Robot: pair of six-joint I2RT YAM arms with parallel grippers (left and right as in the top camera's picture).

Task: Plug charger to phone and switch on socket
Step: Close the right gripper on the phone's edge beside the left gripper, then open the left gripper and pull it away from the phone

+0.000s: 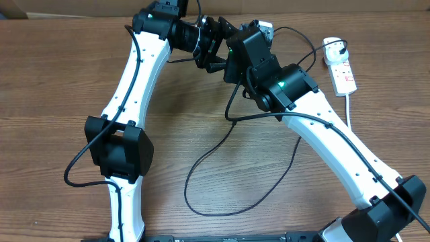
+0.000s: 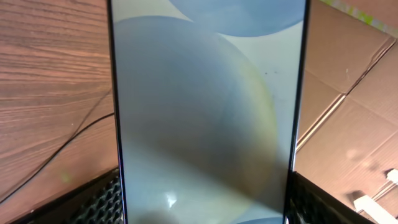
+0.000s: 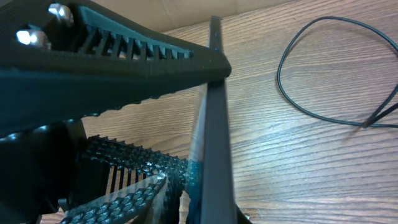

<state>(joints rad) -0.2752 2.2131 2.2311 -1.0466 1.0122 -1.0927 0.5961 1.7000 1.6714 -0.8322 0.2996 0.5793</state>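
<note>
Closest, the phone [image 2: 205,112] fills your left wrist view — left gripper [image 2: 205,194] clamps its sides. Your right gripper [image 3: 202,118] is pinched narrow at its edge.

the phone [image 2: 205,112] is blurred and cut off top and bottom in the left wrist view, mostly hidden overhead. the tip of the charger [image 1: 187,185] is out of sight; switches on the socket [image 1: 342,70] are too small to tell.

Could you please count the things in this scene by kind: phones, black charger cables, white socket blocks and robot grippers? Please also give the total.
Phones: 1, the phone
Charger cables: 1, the charger
Socket blocks: 1, the socket
Grippers: 2, the left gripper and the right gripper
Total: 5
</note>
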